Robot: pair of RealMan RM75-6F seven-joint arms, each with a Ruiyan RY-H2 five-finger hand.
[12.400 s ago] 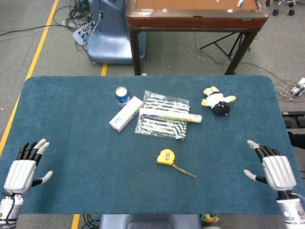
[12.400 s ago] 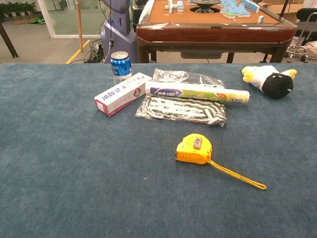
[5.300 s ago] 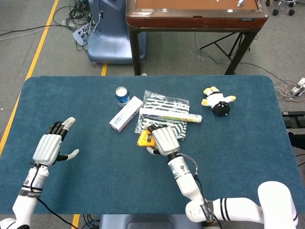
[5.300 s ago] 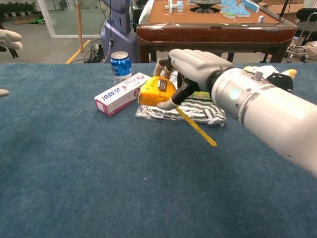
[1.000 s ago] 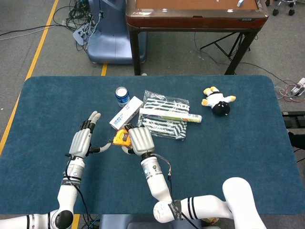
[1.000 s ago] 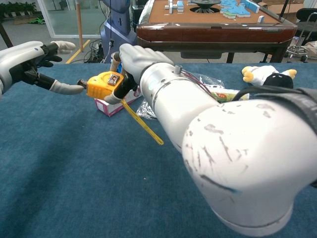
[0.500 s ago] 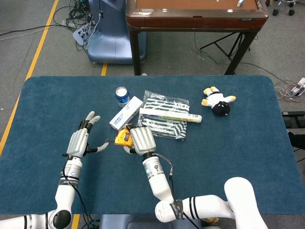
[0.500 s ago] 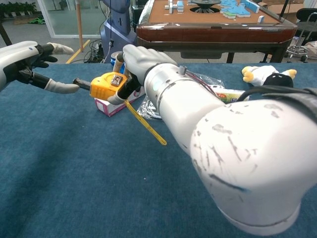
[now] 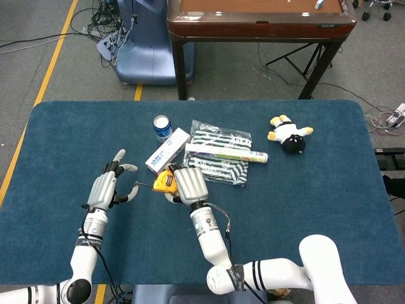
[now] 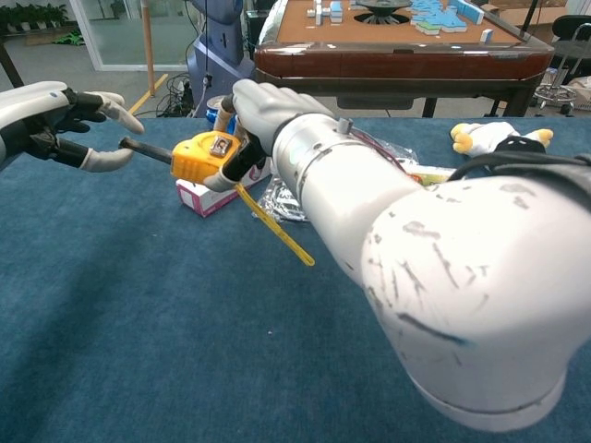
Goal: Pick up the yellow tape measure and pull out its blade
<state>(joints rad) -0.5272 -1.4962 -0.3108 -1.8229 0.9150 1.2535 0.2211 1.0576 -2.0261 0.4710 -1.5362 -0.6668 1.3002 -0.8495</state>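
Note:
My right hand [image 9: 190, 184] [image 10: 263, 109] grips the yellow tape measure [image 9: 164, 182] [image 10: 211, 155] and holds it above the table, left of the middle. A short dark length of blade [image 10: 148, 150] sticks out of the case toward the left. My left hand [image 9: 105, 189] [image 10: 63, 125] is still open, with the blade's tip between thumb and a finger, the other fingers spread. The tape's yellow wrist strap [image 10: 277, 226] hangs down from the case. My right forearm fills much of the chest view.
Just behind the tape lie a white carton [image 9: 167, 151] [image 10: 199, 196] and a blue can [image 9: 162, 126]. A bagged striped cloth [image 9: 215, 163] with a long tube [image 9: 226, 152] on it sits to the right. A plush toy [image 9: 288, 135] [image 10: 503, 137] lies far right.
My left hand has begun to close around the blade tip and drawn back to the left, and more blade shows. The right hand with the case has shifted slightly right.

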